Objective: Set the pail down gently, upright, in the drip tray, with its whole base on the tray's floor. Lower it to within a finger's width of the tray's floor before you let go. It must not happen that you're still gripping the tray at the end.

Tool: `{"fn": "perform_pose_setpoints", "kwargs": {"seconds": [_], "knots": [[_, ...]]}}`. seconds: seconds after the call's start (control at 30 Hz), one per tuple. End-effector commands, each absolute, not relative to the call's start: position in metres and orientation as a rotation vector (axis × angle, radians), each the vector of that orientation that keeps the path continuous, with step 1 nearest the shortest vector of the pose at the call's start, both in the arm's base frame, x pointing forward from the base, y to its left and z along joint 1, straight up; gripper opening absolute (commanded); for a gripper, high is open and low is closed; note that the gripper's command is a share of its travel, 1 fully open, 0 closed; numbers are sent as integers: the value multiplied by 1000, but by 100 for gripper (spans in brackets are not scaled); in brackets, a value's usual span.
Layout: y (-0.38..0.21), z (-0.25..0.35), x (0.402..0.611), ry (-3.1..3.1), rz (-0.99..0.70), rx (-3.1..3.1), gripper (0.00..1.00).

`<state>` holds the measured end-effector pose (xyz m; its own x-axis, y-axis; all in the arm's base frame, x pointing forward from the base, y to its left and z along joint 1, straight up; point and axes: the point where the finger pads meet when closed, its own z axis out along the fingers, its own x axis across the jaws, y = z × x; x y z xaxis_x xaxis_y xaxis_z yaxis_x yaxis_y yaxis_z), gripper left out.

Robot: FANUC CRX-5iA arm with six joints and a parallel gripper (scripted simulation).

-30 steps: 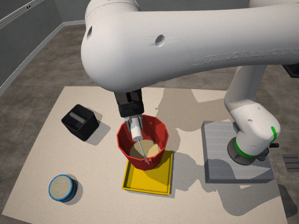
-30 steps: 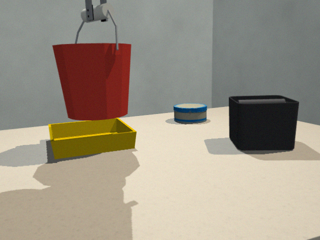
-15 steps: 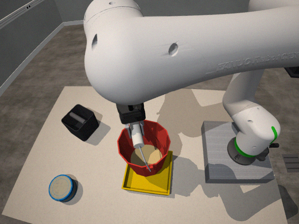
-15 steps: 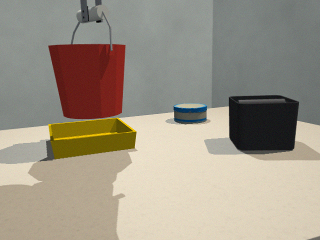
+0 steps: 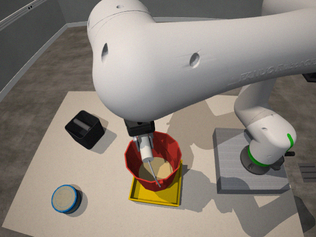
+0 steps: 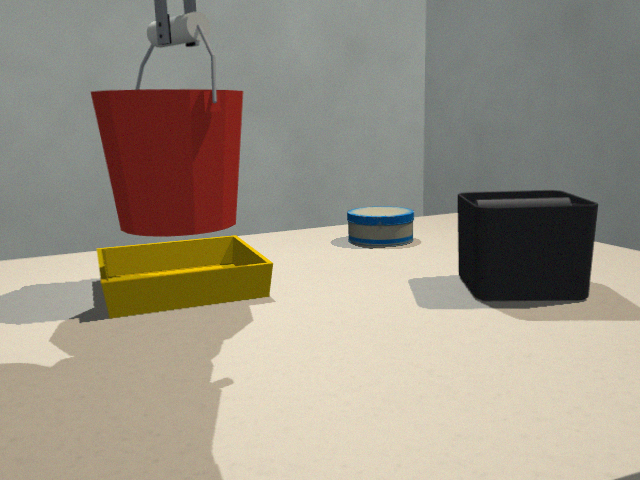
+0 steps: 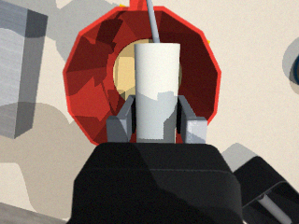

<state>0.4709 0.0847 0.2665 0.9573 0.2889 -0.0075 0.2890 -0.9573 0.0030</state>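
Red faceted pail [image 5: 130, 158] [image 6: 170, 160] [image 7: 89, 98] hangs upright above yellow square tray [image 5: 155, 197] [image 6: 188, 289], left in exterior frame. Hand [image 5: 145, 145] [image 6: 177, 31] [image 7: 156, 106] grips its white cylindrical handle [image 5: 145, 150] [image 6: 180, 29] [image 7: 157, 89], the right hold; likely stiff, swing-prone.

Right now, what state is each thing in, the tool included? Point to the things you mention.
Tool [image 5: 144, 145] [image 6: 178, 29] [image 7: 156, 106]: shut on the pail's white grip.
Red pail [image 5: 132, 167] [image 6: 173, 160] [image 7: 91, 100]: upright, hanging above the tray.
Yellow tray [image 5: 154, 197] [image 6: 188, 290]: upright, on the table.
Black bin [image 5: 89, 136] [image 6: 527, 250] [image 7: 254, 179]: upright, open-topped, holding a grey rod.
Blue-rimmed round tin [image 5: 64, 199] [image 6: 380, 229]: lying flat.
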Motion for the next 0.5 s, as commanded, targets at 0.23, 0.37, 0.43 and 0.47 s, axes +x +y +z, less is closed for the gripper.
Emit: {"fn": "perform_pose_setpoints", "kwargs": {"seconds": [0.23, 0.37, 0.43, 0.47], "knots": [[90, 268, 470, 458, -7, 3104, 0], [92, 267, 469, 458, -7, 3104, 0], [92, 267, 469, 458, -7, 3104, 0], [93, 267, 469, 458, -7, 3104, 0]]}}
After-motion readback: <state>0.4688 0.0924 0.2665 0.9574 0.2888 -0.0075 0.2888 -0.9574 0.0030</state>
